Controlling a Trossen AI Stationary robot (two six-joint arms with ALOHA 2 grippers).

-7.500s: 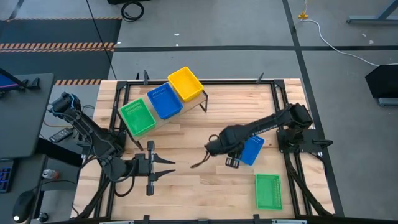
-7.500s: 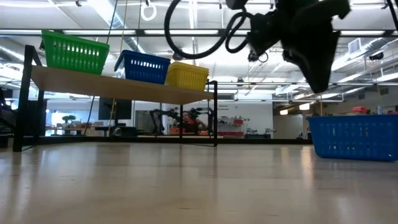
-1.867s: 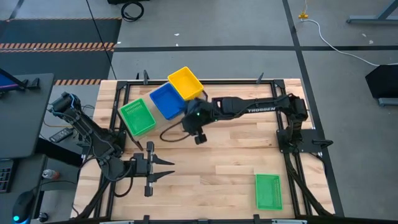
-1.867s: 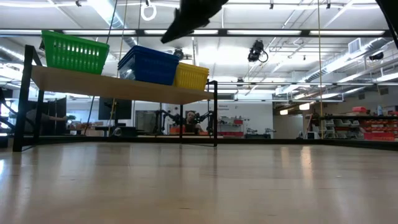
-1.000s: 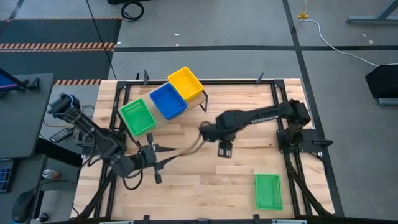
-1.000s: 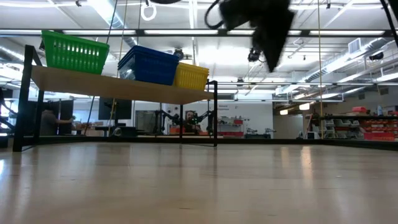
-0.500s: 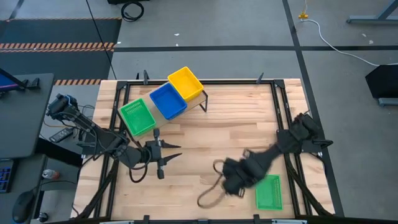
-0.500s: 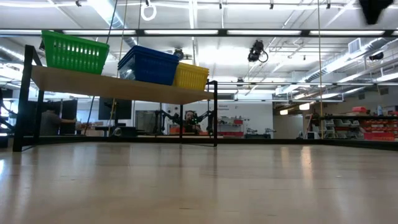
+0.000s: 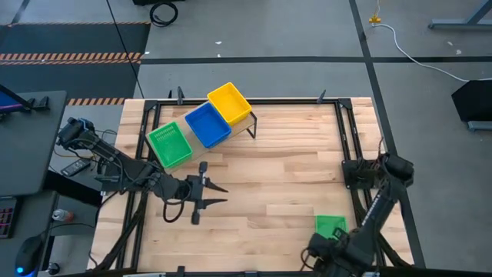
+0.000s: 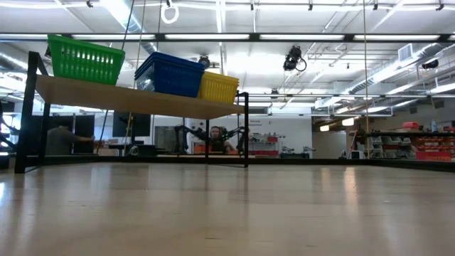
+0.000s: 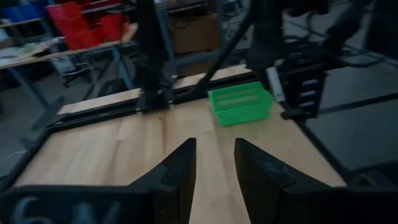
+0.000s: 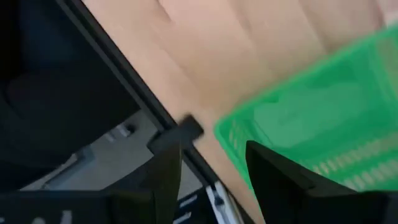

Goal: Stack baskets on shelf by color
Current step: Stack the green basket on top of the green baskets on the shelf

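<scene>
On the shelf (image 9: 201, 151) stand a green basket (image 9: 169, 146), a blue stack (image 10: 169, 74) and a yellow basket (image 9: 229, 103), each resting on its bottom. Another green basket (image 9: 330, 225) lies on the table by the near right corner, partly under my right arm. My right gripper (image 12: 211, 149) hangs open, pointing down above that basket's (image 12: 317, 124) corner and the table's near edge, touching nothing. My left gripper (image 9: 212, 194) is open at the left middle, held level and facing the green basket (image 11: 240, 103) across the table.
A black metal frame (image 9: 350, 146) runs round the tabletop. Bare wooden boards (image 9: 284, 169) lie between the shelf and the green basket. In the low view a person (image 10: 213, 139) is seen far off in the room behind the shelf.
My right gripper has swung fast from the table's middle to the near right corner, turning at the same height, and now hangs over the green basket there. My left gripper has shifted a little toward the table's middle and turned toward the right edge. The right has opened a little wider; the left has not changed its opening.
</scene>
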